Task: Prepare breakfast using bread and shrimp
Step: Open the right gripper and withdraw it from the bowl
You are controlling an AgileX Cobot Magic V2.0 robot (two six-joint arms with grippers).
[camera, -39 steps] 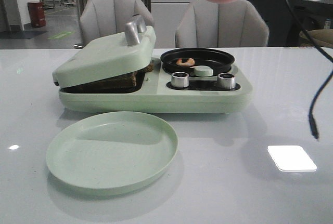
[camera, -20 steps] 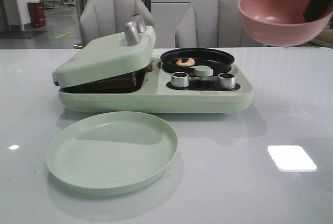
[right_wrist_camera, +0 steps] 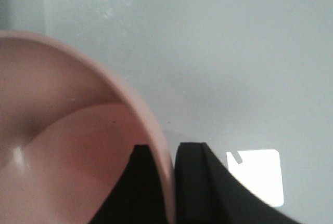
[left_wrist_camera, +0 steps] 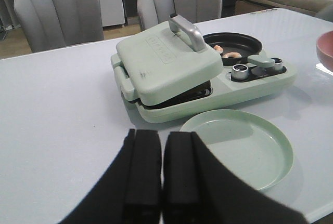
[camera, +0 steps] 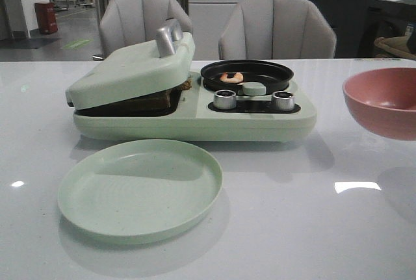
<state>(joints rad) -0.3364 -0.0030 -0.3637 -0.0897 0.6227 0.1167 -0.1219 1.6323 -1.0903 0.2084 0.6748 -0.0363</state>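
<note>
The shrimp (camera: 231,76) lies in the black pan (camera: 247,72) on the right half of the green cooker (camera: 195,124). The bread (camera: 153,101) sits under the tilted lid (camera: 130,69) on the left half, only its dark edge showing. A green plate (camera: 140,189) lies on the counter (camera: 292,228) just in front. The right tool (right_wrist_camera: 170,193) pinches the rim of a pink bowl (camera: 382,101), off to the cooker's right. The left tool (left_wrist_camera: 162,182) holds nothing, its fingers almost together.
</note>
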